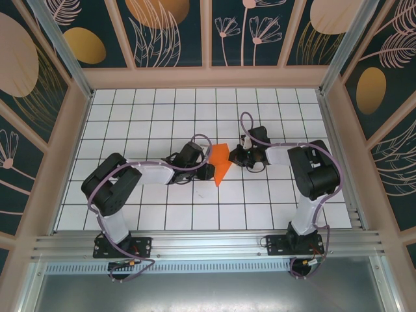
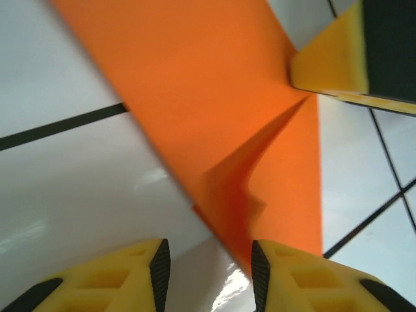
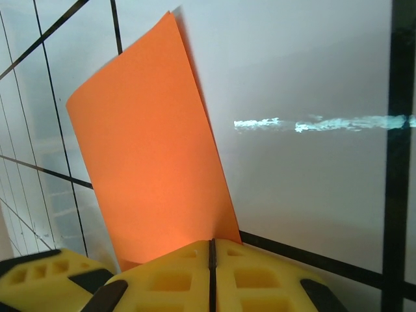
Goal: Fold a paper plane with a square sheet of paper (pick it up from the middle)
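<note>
Top external view puts the partly folded orange paper [image 1: 221, 162] mid-table [image 1: 162, 214], between both grippers. The right gripper [image 3: 211, 244] is clenched on its edge. The left gripper [image 2: 211, 257] stands released, fingers apart at a creased corner. Folding looks midway; next, the left likely needs to regrip or press that crease.

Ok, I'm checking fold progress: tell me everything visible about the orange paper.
The orange sheet is thin, plain, unmarked paper, partly folded, tapering to a point at its near end. The right gripper is shut on one edge; opposite, the left gripper stands open at a raised crease.
</note>
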You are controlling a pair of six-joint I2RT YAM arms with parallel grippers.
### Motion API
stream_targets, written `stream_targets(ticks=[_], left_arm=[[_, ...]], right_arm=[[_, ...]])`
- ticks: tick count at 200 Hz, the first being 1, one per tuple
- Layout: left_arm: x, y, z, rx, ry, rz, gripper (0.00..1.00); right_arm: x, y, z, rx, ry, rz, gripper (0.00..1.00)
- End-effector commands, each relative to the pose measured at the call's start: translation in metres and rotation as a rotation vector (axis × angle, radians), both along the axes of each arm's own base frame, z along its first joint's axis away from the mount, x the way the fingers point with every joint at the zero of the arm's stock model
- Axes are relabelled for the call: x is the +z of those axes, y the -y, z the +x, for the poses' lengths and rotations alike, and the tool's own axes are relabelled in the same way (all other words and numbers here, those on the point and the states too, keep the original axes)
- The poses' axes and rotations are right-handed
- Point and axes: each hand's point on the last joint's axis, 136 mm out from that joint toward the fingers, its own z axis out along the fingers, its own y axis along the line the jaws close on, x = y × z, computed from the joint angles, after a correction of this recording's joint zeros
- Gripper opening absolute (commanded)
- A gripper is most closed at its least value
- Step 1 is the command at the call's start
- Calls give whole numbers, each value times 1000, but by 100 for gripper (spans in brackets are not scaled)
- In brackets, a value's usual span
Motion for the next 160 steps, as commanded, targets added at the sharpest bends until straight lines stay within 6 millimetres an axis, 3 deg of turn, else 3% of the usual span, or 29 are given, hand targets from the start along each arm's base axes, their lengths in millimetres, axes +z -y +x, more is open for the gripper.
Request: stream_targets(ticks=[1,29,39,52,77,82,98,160], left_arm=[[21,-19,18,132,33,65,43],[42,-13,28,158,50,38,40],[46,-3,25,123,38,-6,36],[80,17,27,62,72,-116,28],[92,43,15,-56,24,-229,17],[80,47,13,-72,-9,-225,16],[71,54,10,-98,-42,-239,15],[19,40,20,-28,-70,-105,8]], right_arm=[[-30,16,-15,-9,-66,-107,11],[-26,13,-13,-2,-59,-94,11],[-25,12,-13,-1,-58,-93,11],[-25,11,-12,-1,-56,-90,11],[-23,9,-11,3,-54,-86,11],[-23,9,-11,2,-54,-85,11],[-23,8,-11,3,-52,-85,11],[-21,6,-10,6,-51,-77,11]])
